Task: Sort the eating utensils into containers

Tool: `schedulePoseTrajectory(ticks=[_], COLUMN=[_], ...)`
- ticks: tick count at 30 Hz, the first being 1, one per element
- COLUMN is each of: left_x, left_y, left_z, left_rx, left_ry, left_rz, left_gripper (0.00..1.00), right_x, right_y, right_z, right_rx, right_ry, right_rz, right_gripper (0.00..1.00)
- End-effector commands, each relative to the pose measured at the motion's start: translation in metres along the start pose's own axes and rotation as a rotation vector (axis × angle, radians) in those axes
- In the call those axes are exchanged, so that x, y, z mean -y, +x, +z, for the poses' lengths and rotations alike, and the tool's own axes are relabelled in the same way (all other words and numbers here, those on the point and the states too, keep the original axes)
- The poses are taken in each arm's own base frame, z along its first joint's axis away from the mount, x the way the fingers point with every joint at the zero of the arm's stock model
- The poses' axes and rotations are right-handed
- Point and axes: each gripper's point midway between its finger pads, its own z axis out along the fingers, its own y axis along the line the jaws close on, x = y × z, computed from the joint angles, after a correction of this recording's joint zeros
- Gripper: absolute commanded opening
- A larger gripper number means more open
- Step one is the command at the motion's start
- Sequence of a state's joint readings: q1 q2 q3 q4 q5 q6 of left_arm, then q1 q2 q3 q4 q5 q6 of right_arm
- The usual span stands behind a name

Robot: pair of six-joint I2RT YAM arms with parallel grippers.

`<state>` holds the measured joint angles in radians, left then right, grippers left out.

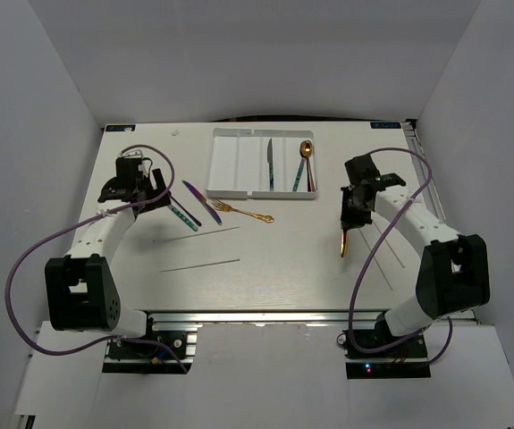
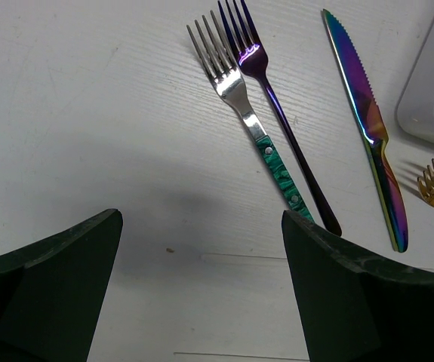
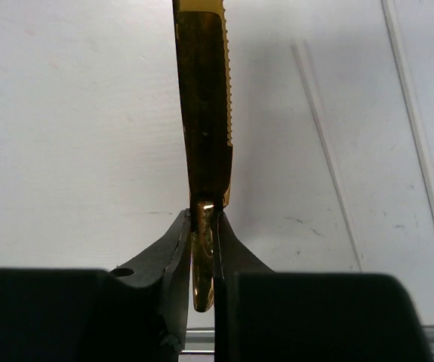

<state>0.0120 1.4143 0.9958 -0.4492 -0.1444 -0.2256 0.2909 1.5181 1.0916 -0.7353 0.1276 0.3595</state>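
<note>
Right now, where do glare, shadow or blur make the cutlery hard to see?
Top view: even light, soft shadows, but the gold fork looks tiny. Left wrist view: the purple fork is sharp with a glint on its neck; the open left jaws are dark and blurred. Right wrist view: the gold knife in the shut right jaws is sharp, with a glint at the grip.

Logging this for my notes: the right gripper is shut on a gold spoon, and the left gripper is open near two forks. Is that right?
Not quite. The right gripper is shut on a gold knife, not a spoon; the right wrist view shows its serrated edge. The rest holds: the left gripper is open near the teal-handled fork and the purple fork.
</note>
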Motion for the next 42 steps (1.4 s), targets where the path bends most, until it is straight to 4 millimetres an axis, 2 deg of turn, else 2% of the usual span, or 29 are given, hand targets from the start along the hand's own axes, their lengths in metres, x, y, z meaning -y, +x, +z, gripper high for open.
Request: schedulePoseTrajectory(ticks=[1,3,4,5,6,7,8,9,10,11,14,15,16,17,19,22,25,28,37,42], left_x=[0.008,0.011,0.012,0.013,0.014,0.027,0.028,0.029,0.029,0.029,0.028,0.027,0.026,0.025,0.024,0.023,0.023,0.024,0.026,0.025], left_y=[-0.023,-0.028,-0.031,-0.035,-0.040,-0.040,-0.043,-0.046,-0.050,-0.052,-0.055,-0.053,-0.054,-0.054,-0.053,-0.054,-0.054,-0.055,-0.052,-0.048], left_z=[-0.006,-0.007,-0.008,-0.009,-0.011,-0.015,-0.016,-0.018,-0.020,-0.022,-0.026,-0.026,-0.026,-0.027,-0.027,-0.029,-0.028,-0.027,-0.024,-0.024], left_rx=[0.059,0.069,0.075,0.088,0.101,0.109,0.119,0.129,0.143,0.150,0.177,0.176,0.185,0.190,0.191,0.207,0.209,0.210,0.193,0.188], left_ry=[0.039,0.052,0.057,0.061,0.067,0.096,0.100,0.104,0.103,0.103,0.103,0.099,0.095,0.094,0.089,0.086,0.086,0.088,0.098,0.094], left_rz=[-0.002,-0.002,-0.003,-0.003,0.003,0.026,0.029,0.030,0.034,0.038,0.044,0.044,0.045,0.046,0.049,0.050,0.052,0.047,0.041,0.039], left_gripper=[0.98,0.98,0.98,0.98,0.98,0.98,0.98,0.98,0.98,0.98,0.98,0.98,0.98,0.98,0.98,0.98,0.98,0.98,0.98,0.98], right_x=[-0.029,-0.055,-0.071,-0.090,-0.103,-0.125,-0.141,-0.152,-0.170,-0.181,-0.212,-0.219,-0.230,-0.237,-0.251,-0.256,-0.256,-0.256,-0.256,-0.248], right_y=[-0.035,-0.056,-0.082,-0.094,-0.106,-0.141,-0.150,-0.164,-0.195,-0.204,-0.245,-0.253,-0.256,-0.266,-0.267,-0.261,-0.252,-0.246,-0.212,-0.202], right_z=[-0.032,-0.040,-0.057,-0.066,-0.062,-0.086,-0.074,-0.074,-0.099,-0.073,-0.064,-0.060,-0.040,-0.046,-0.029,-0.005,0.026,0.046,0.084,0.095], right_rx=[0.113,0.180,0.261,0.305,0.323,0.429,0.424,0.448,0.532,0.503,0.572,0.588,0.579,0.612,0.611,0.595,0.574,0.546,0.412,0.377], right_ry=[-0.093,-0.140,-0.173,-0.206,-0.218,-0.274,-0.283,-0.293,-0.336,-0.327,-0.353,-0.363,-0.372,-0.388,-0.407,-0.403,-0.389,-0.377,-0.401,-0.381], right_rz=[-0.021,-0.072,-0.089,-0.127,-0.154,-0.160,-0.179,-0.186,-0.181,-0.187,-0.187,-0.185,-0.195,-0.188,-0.188,-0.193,-0.197,-0.196,-0.178,-0.175], right_gripper=[0.00,0.00,0.00,0.00,0.00,0.00,0.00,0.00,0.00,0.00,0.00,0.00,0.00,0.00,0.00,0.00,0.00,0.00,0.00,0.00])
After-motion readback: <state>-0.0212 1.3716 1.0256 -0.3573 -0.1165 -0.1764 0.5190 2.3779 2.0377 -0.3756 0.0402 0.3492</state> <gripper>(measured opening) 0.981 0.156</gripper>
